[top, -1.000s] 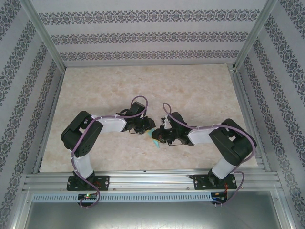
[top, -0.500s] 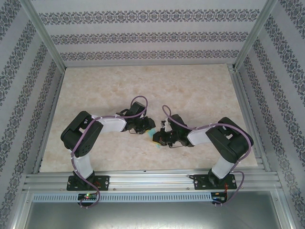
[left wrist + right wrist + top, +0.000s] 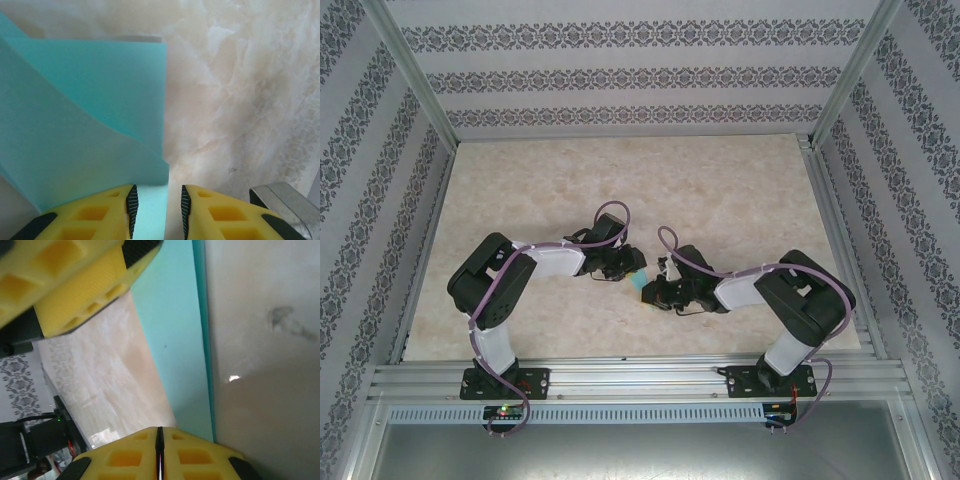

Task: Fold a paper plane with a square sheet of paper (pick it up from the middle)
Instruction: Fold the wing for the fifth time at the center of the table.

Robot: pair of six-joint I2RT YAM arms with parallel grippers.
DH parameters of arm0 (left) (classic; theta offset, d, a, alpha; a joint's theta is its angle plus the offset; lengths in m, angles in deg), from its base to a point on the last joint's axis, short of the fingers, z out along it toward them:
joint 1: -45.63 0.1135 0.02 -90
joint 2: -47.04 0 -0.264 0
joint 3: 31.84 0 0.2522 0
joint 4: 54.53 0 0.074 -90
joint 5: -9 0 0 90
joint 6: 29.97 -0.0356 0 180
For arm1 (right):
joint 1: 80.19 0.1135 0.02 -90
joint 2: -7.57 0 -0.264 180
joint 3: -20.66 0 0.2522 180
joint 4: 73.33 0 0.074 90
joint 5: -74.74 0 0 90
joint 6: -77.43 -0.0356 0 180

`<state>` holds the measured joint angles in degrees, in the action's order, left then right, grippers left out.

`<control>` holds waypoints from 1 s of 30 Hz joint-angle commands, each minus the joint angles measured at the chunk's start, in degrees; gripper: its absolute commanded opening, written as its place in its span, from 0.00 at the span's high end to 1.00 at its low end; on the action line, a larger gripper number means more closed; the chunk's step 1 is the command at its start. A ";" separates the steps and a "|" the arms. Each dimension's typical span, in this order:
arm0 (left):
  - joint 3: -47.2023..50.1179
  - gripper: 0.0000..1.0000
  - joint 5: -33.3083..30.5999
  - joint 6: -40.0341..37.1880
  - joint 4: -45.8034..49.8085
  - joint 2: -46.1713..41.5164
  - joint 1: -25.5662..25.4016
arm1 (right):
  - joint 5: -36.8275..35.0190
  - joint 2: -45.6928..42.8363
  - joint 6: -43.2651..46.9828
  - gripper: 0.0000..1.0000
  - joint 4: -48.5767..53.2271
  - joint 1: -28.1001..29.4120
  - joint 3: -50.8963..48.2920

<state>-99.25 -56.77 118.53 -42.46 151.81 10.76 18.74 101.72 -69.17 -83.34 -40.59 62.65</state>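
Paper (image 3: 639,282), thin, floppy, part-folded, sits mid-surface (image 3: 720,190) btwn left end effector (image 3: 157,205), standing a bit apart, & right end effector (image 3: 159,437), pressed together at its edge. Light, creases easily; I'd pinch near the fold.

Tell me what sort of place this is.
Probably a robot test cell: left arm and right arm bolted to a metal rail, a marble-look table, patterned wall panels around it.

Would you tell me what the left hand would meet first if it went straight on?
Probably the paper, whose folded layers lie just ahead of the left hand; depth is hard to judge.
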 commanded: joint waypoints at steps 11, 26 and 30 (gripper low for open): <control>0.85 0.66 -2.28 0.19 4.42 1.92 0.20 | -0.86 -4.81 3.58 0.89 12.69 1.27 -4.72; 1.52 0.66 -2.16 0.30 3.68 1.82 0.24 | -3.16 -6.48 0.51 0.88 10.29 0.63 4.56; 1.53 0.66 -2.26 0.05 3.91 1.58 0.27 | -3.16 -2.86 -2.24 0.87 5.50 0.34 5.34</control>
<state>-99.20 -56.62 118.55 -42.48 151.81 10.76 16.58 96.69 -69.19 -74.99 -40.20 67.09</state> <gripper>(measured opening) 0.342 0.128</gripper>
